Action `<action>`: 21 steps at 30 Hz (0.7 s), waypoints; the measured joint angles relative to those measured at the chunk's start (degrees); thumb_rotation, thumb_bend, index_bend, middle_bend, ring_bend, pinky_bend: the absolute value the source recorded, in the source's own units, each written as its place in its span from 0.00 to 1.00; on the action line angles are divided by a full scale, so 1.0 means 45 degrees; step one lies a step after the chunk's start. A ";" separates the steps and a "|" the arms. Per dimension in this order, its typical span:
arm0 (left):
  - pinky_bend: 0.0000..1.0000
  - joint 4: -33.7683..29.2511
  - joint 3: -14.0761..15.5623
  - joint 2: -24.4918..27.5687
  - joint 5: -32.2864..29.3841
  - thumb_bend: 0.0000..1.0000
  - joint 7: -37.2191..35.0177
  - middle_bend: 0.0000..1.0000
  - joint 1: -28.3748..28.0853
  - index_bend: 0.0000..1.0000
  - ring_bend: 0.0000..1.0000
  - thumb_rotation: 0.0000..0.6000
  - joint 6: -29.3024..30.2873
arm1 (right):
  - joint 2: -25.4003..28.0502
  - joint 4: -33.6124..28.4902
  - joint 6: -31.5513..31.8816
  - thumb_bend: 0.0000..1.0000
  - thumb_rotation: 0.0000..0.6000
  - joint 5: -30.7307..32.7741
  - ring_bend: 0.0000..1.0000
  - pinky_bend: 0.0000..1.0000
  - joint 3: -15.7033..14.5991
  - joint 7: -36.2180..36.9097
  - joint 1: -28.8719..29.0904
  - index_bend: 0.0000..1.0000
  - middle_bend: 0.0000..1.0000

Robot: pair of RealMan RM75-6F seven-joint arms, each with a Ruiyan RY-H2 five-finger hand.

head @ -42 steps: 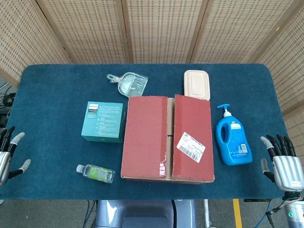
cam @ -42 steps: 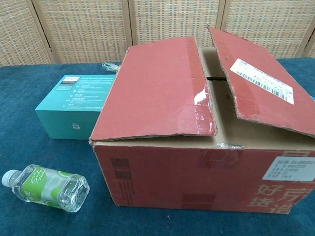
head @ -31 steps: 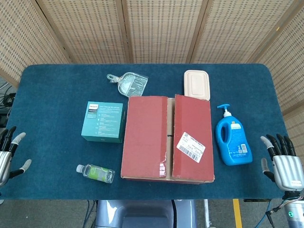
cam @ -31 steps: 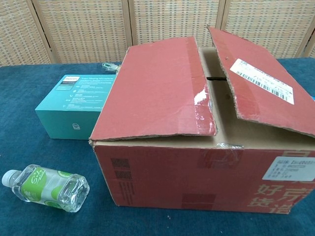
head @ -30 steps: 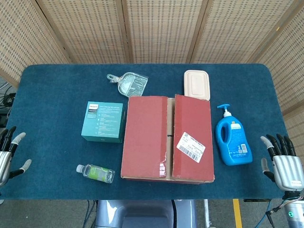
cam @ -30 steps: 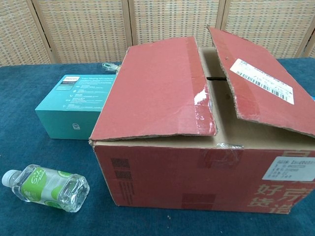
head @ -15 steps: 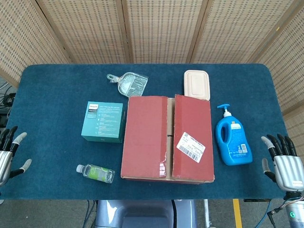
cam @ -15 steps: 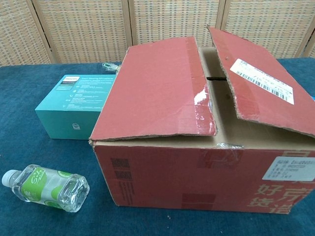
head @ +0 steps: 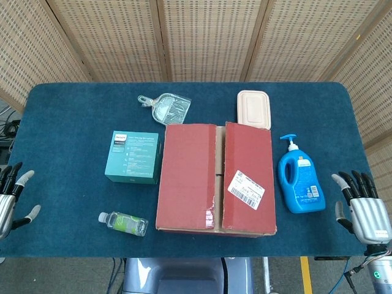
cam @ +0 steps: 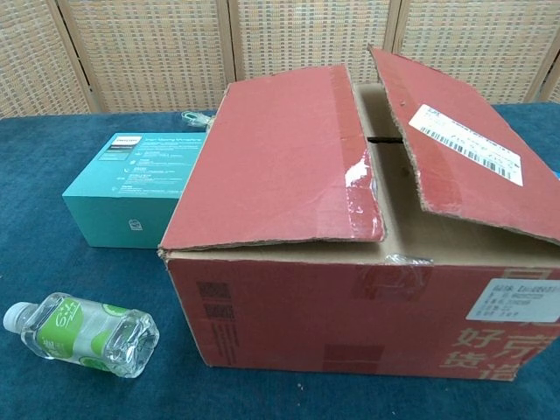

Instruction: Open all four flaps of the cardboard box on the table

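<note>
The box (head: 215,177) stood in the middle of the table (head: 73,116), well apart from both hands and between them. Its two long flaps, the left flap (cam: 280,157) and the right flap (cam: 464,149), lay over the top but were not flat: in the chest view each one tilted up a little toward the centre seam, and a gap showed between them. The two inner flaps were not clearly visible under them.

The left hand (head: 8,202) rested at the left edge of the table with its fingers (head: 22,178) spread and nothing in them. The right hand (head: 366,213) was at the right edge, its fingers (head: 350,182) also spread wide and empty. No flap was touched yet, so the task looked to be at its very beginning.

To do the first step well, I think each hand should come over the box from its own side and put the fingertips into the gap at the seam, under the raised free edge of the nearer flap. Then the flap should be turned outward around its fold, toward the hand's own side, and not pulled straight up, because that could lift or drag the box.

The jug (head: 299,180) stood just beyond the right fingertips, between them and the box, and the open right flap could knock it. The teal box (head: 131,157) and the bottle (head: 124,223) lay in the same way ahead of the left fingers.
</note>
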 measured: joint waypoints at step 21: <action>0.00 0.0174 0.0055 0.0081 -0.0063 0.29 -0.0062 0.02 -0.0313 0.14 0.00 0.87 -0.0603 | 0.1716 -0.1500 -0.2601 1.00 1.00 -0.2307 0.00 0.02 0.0538 0.3560 0.3307 0.23 0.27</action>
